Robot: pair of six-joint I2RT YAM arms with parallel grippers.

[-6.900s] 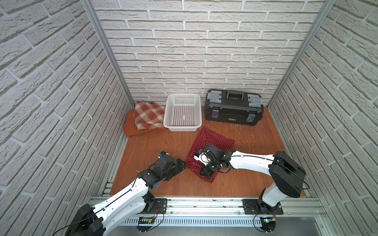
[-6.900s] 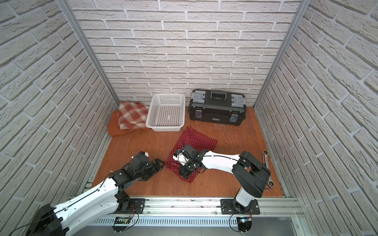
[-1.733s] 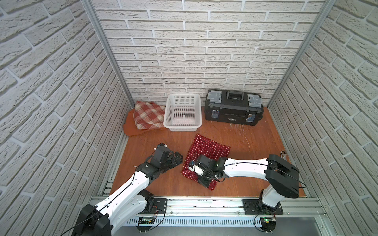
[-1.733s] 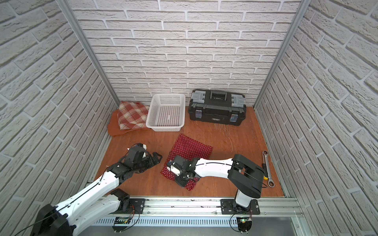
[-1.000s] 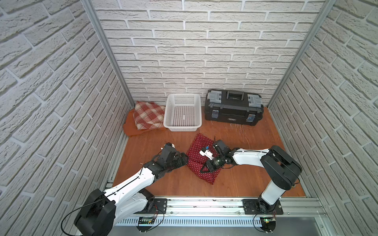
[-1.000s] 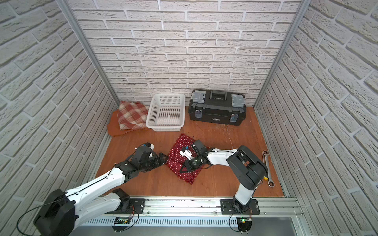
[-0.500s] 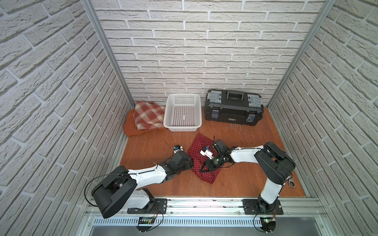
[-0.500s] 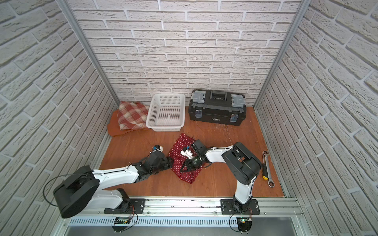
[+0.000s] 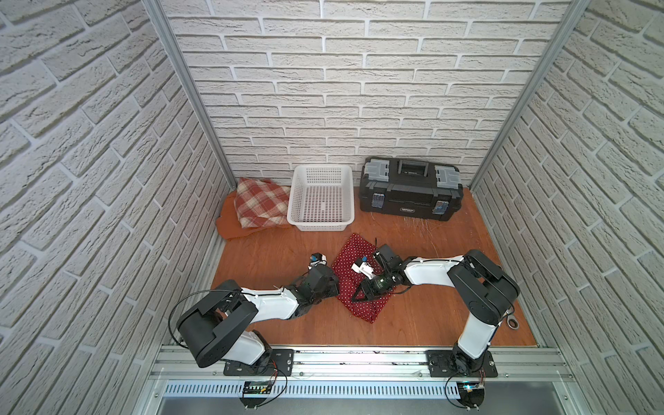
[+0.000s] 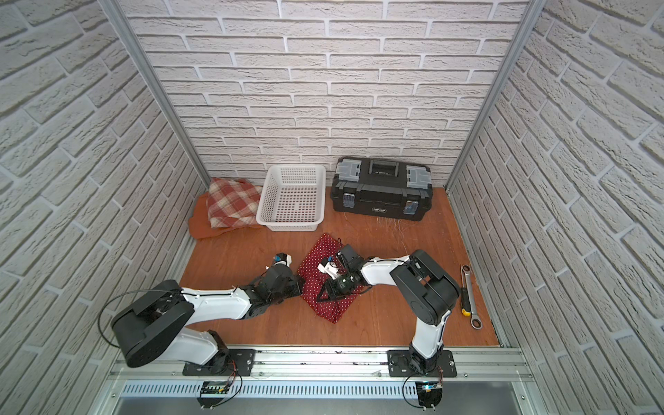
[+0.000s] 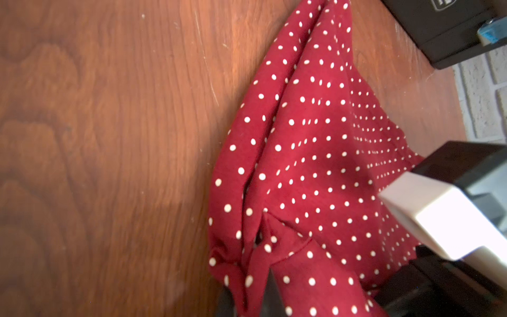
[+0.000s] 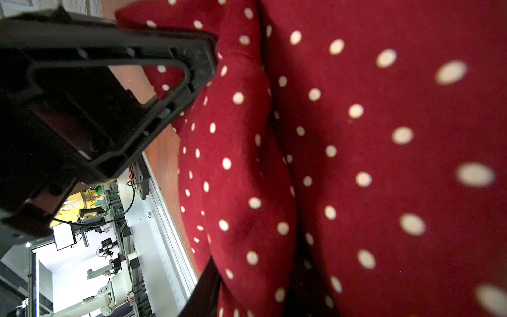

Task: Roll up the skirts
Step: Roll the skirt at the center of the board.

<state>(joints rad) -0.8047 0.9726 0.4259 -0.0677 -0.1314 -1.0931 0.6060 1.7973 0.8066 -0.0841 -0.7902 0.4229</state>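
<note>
The dark red polka-dot skirt [image 9: 354, 251] [image 10: 319, 251] lies crumpled mid-floor, both arms low over it. My left gripper [image 9: 335, 287] [image 11: 248, 304] stands open at its left edge, with a raised fold of the hem [image 11: 255, 241] between the fingers. From the right, my right gripper [image 9: 359, 296] [image 12: 255, 296] sits part open on a thick fold of the same skirt [image 12: 384, 137]. The plaid skirt [image 9: 260, 203] lies flat on the rust-orange skirt [image 9: 230, 230] at the back left corner.
A white mesh basket [image 9: 321, 224] stands at the back, beside the plaid skirt. A black toolbox [image 9: 409, 190] sits against the back wall to the right. A ratchet wrench [image 10: 469, 294] lies by the right wall.
My left arm has risen a little and moved slightly right, its fingers now at the polka-dot skirt's edge. The right gripper has stayed on the skirt.
</note>
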